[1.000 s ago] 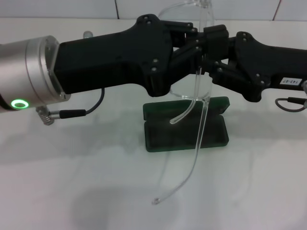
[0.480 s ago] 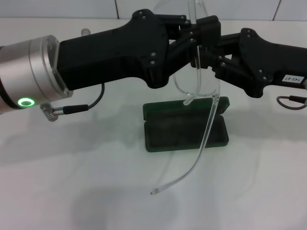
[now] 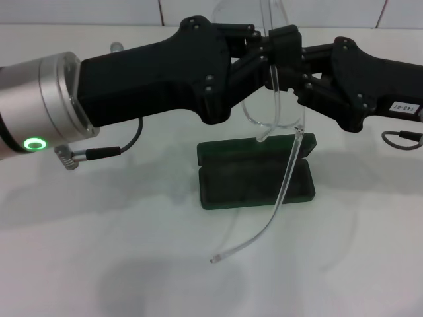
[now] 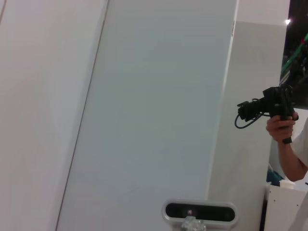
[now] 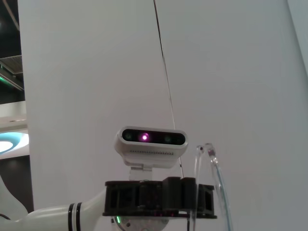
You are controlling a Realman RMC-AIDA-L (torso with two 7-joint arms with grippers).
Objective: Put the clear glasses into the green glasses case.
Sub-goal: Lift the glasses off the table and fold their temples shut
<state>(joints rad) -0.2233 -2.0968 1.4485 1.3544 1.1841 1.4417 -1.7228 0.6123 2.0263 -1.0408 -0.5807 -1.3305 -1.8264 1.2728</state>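
Observation:
The clear glasses (image 3: pixel 291 157) hang in the air above the green glasses case (image 3: pixel 231 181), which lies open on the white table. My left gripper (image 3: pixel 254 49) reaches in from the left and my right gripper (image 3: pixel 289 63) from the right; they meet at the frame, and both look shut on it. One lens rises above the grippers and the other curves below them. A long clear temple arm (image 3: pixel 264 228) hangs down past the case's front edge, its tip well above the table. In the right wrist view a clear piece of the glasses (image 5: pixel 211 163) shows beside the left gripper (image 5: pixel 159 197).
The white table (image 3: pixel 132 264) spreads around the case. A grey cable plug (image 3: pixel 79 155) hangs under the left arm. The left wrist view shows a wall and, far off, a person holding a camera (image 4: pixel 274 103).
Both grippers have shifted a little and turned the glasses. The short temple end that hung over the case has risen, and the long temple arm has swung to the right.

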